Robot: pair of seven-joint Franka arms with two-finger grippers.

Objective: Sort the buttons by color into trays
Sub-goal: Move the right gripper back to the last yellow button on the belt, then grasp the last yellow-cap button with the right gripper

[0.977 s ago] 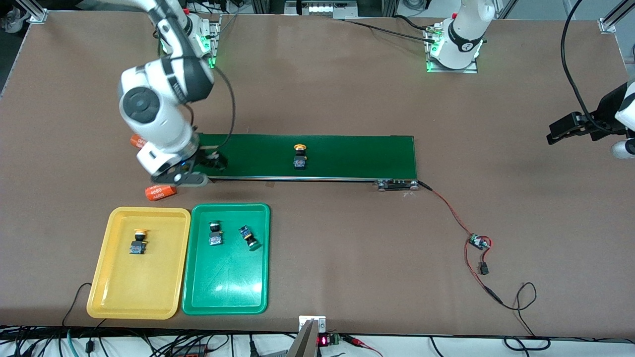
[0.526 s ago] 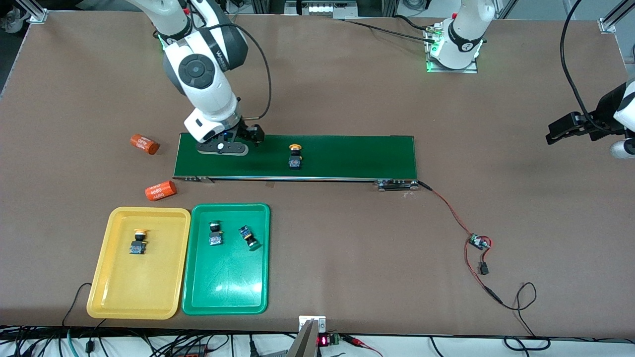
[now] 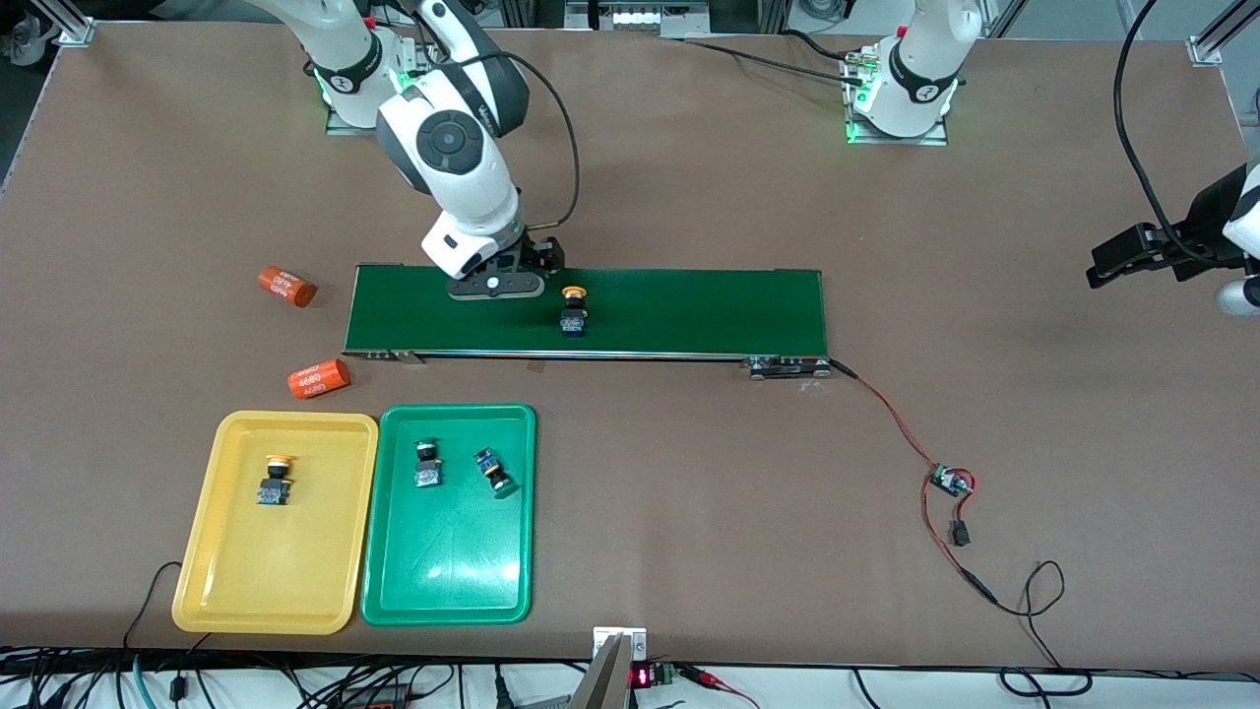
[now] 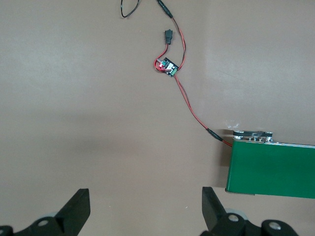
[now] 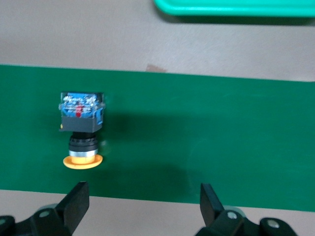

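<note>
Looking at the last unsorted piece here: a yellow-capped button [image 3: 572, 310] lying on its side on the dark-green conveyor belt [image 3: 689, 310], nearer the right arm's end of it, cap pointing away from the front camera. The right tool [image 3: 495, 286] hangs over the belt just beside it with jaws spread wide and nothing in them; in the right wrist view the button [image 5: 81, 129] sits off to one side of the gap, so I'd say it needs to line up first. My guess is it's light, hard plastic, not fragile, but the round cap looks slick and could roll or squirt out, so I'd pinch the flat sides of the black-and-blue block body, not the cap. The left tool [image 3: 1132, 254] waits over bare counter [image 3: 1034, 197] at the left arm's end, released too, empty. Count: four buttons total, two yellow caps, two green. One yellow-capped button [image 3: 275, 480] is already in the yellow tray [image 3: 212, 591], and both green-capped buttons [image 3: 426, 464] [image 3: 492, 472] are in the green tray [image 3: 394, 601] right beside it. Two trays, then. Also two orange "4680" cylinders [image 3: 319, 379] [image 3: 286, 286] on the counter near the belt's end, and one small circuit board [image 3: 952, 481] on red-black wires.
</note>
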